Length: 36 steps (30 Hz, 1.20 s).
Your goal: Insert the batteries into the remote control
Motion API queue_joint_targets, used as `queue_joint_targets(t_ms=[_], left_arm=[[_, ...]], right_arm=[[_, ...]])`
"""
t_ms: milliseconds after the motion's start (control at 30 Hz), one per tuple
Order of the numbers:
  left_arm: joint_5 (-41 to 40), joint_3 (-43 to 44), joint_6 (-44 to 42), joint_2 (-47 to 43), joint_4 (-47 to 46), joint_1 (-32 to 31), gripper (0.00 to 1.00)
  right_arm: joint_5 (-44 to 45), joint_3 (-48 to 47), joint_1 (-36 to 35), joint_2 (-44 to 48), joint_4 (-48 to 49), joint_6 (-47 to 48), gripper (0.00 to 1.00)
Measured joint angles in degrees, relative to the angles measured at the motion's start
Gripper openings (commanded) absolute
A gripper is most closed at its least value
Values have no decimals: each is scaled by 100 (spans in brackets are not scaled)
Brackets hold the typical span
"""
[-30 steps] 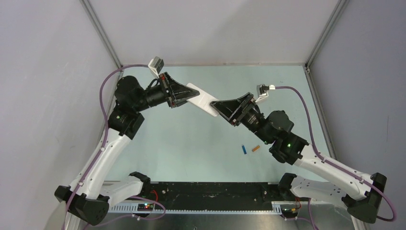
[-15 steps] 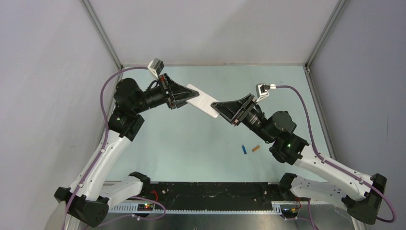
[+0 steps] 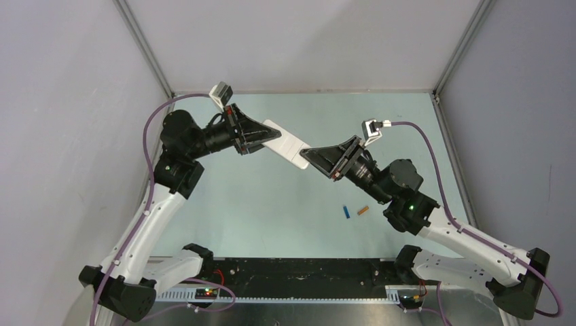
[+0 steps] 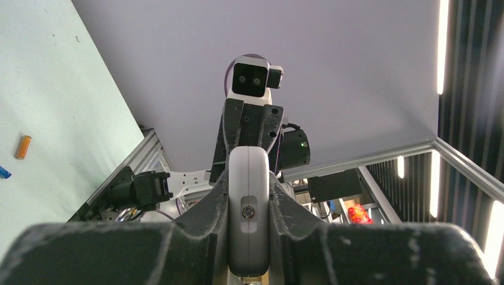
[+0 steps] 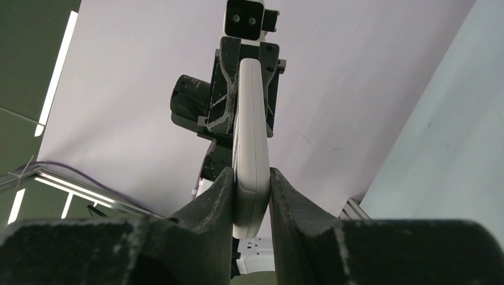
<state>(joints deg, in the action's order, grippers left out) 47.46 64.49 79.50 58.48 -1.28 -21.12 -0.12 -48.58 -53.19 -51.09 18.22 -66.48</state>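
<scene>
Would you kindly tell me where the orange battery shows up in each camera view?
Top external: the orange battery lies on the table, lower right of centre, just right of the blue battery.
Left wrist: at the far left edge, mid-height.
Right wrist: not in view.
Shared landmark: the white remote control, visible in all three.

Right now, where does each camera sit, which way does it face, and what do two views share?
Top external: above and behind the bases, facing down on the table; both arms show, left tool and right tool shut on the remote control's ends, batteries beside the right arm.
Left wrist: on that wrist, looking along the remote control at the right tool; own fingers show.
Right wrist: likewise, facing the left tool; own fingers show.
Both wrist views share the remote control and the opposite tool.
</scene>
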Motion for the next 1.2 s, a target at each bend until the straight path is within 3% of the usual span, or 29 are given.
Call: queue_joint_targets(t_ms=[200, 667, 733, 967, 1200], left_arm=[[221, 0, -9, 13, 0, 107, 0], [542, 0, -205, 175, -87, 238, 0], [538, -2, -254, 175, -105, 254, 0], [413, -251, -455, 149, -160, 387, 0], [0, -376, -977, 149, -74, 496, 0]], right_arm=[[-179, 22, 24, 0, -15, -37, 12], [-695, 70, 308, -24, -83, -42, 12], [-699, 70, 313, -50, -57, -61, 14], [-592, 81, 345, -293, -83, -304, 34], [-380, 98, 496, -422, -494, -514, 36]])
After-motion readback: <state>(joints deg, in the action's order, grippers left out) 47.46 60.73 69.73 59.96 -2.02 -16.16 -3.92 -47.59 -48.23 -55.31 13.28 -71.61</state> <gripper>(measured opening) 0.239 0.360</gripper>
